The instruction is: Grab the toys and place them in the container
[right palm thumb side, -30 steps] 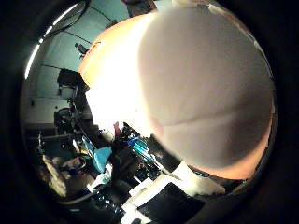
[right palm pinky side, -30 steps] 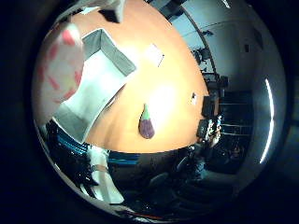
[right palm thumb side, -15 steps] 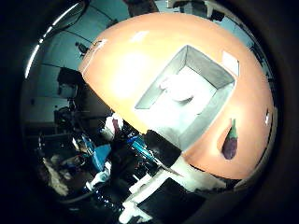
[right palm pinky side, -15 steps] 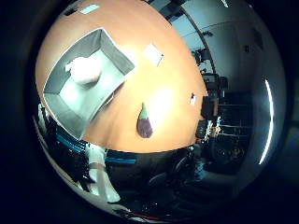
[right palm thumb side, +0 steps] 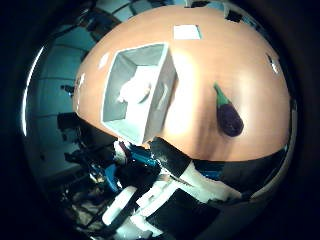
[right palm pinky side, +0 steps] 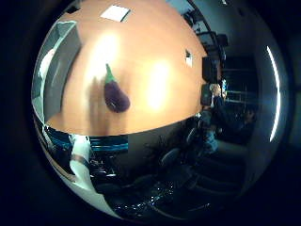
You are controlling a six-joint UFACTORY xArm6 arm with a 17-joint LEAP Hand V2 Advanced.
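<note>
You see a purple toy eggplant lying flat on the orange table, well apart from the grey container. Its long axis runs slantwise, with the green stem end turned away from the table's near edge. Inside the container lies one pale toy. A white paper lies on the table beyond the container. No writing can be read. Whether the hand is open or closed, I cannot tell.

You cannot identify the pale toy inside the bin; it is blurred. At 9 o'clock the little-finger view's edge crops that bin.
</note>
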